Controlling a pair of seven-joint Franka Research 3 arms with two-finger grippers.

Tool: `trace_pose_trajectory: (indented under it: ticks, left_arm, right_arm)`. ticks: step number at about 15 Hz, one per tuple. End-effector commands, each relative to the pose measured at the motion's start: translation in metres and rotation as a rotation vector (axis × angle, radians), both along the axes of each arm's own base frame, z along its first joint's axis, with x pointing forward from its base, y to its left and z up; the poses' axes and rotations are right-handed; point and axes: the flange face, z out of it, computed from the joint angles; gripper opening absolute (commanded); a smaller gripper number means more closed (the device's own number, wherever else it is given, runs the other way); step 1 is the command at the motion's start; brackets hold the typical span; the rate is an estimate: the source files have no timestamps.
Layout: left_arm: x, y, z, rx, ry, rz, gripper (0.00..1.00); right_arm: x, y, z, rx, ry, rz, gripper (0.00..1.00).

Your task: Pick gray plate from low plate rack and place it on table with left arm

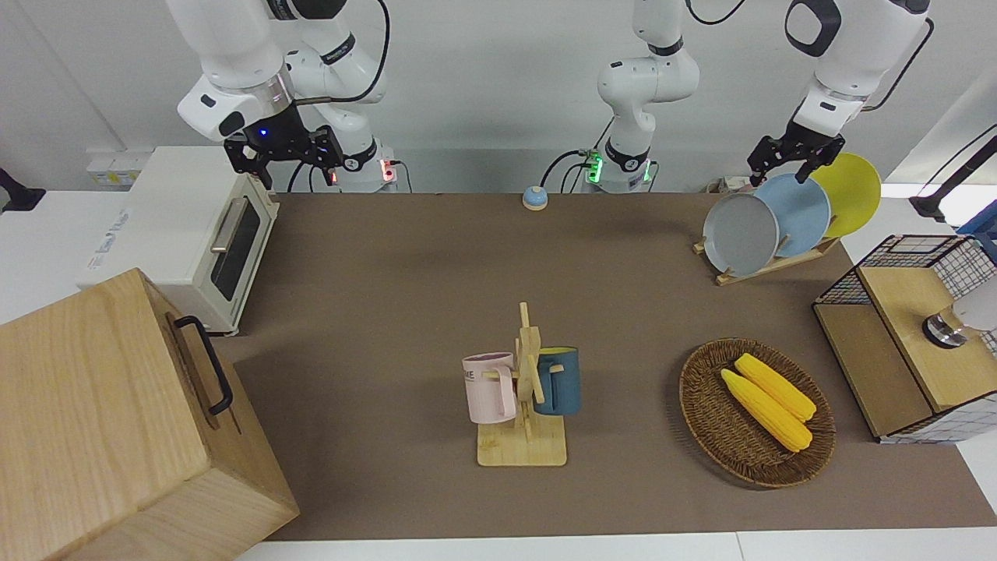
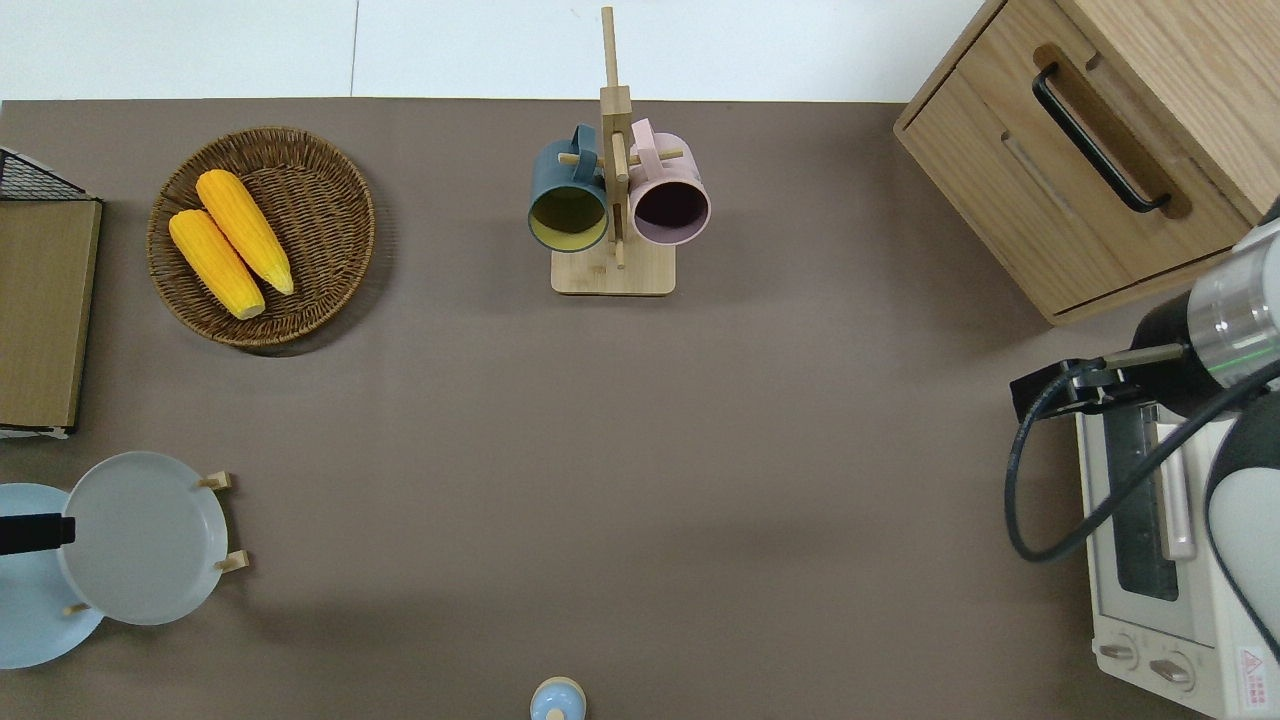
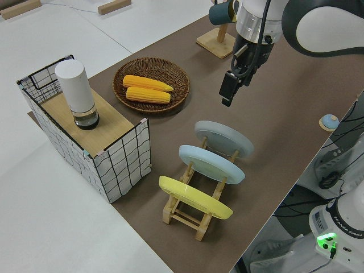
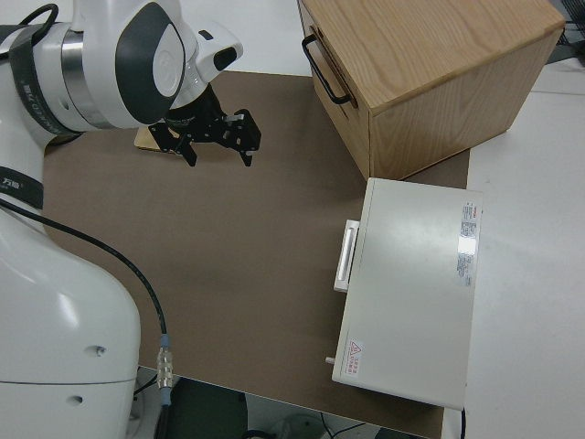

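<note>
The gray plate (image 1: 740, 234) leans in the low plate rack (image 1: 767, 265), in the slot farthest from the left arm's end of the table; it also shows in the overhead view (image 2: 140, 537) and the left side view (image 3: 223, 138). My left gripper (image 1: 788, 162) hangs open and empty in the air. In the overhead view it (image 2: 35, 533) is over the edge where the gray plate overlaps the light-blue plate (image 2: 25, 610). It touches neither plate. My right gripper (image 4: 215, 137) is open, and that arm is parked.
A light-blue plate (image 1: 802, 210) and a yellow plate (image 1: 853, 191) stand in the same rack. A wicker basket (image 2: 330, 200) holds two corn cobs. A mug stand (image 2: 612, 270), a wire basket (image 1: 903, 257), a toaster oven (image 1: 195, 234) and a wooden cabinet (image 1: 93, 421) stand around.
</note>
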Motion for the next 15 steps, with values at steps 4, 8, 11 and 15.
trace_pose_trajectory:
  ticks: [4,8,11,15]
  left_arm:
    - [-0.011,0.026,-0.053,0.038,-0.048,0.019,0.99]
    - [-0.008,0.034,-0.082,0.037,-0.030,0.048,0.99]
    - [-0.002,0.035,-0.102,0.034,0.010,0.119,0.99]
    - [0.001,0.035,-0.111,0.065,0.037,0.130,0.99]
  right_arm:
    - [-0.002,-0.003,0.004,-0.008,0.000,-0.016,0.983]
    - [-0.002,-0.002,0.004,-0.008,0.000,-0.014,0.983]
    - [-0.002,-0.003,0.004,-0.008,0.000,-0.016,0.983]
    - [-0.002,-0.002,0.003,-0.008,0.002,-0.014,0.983]
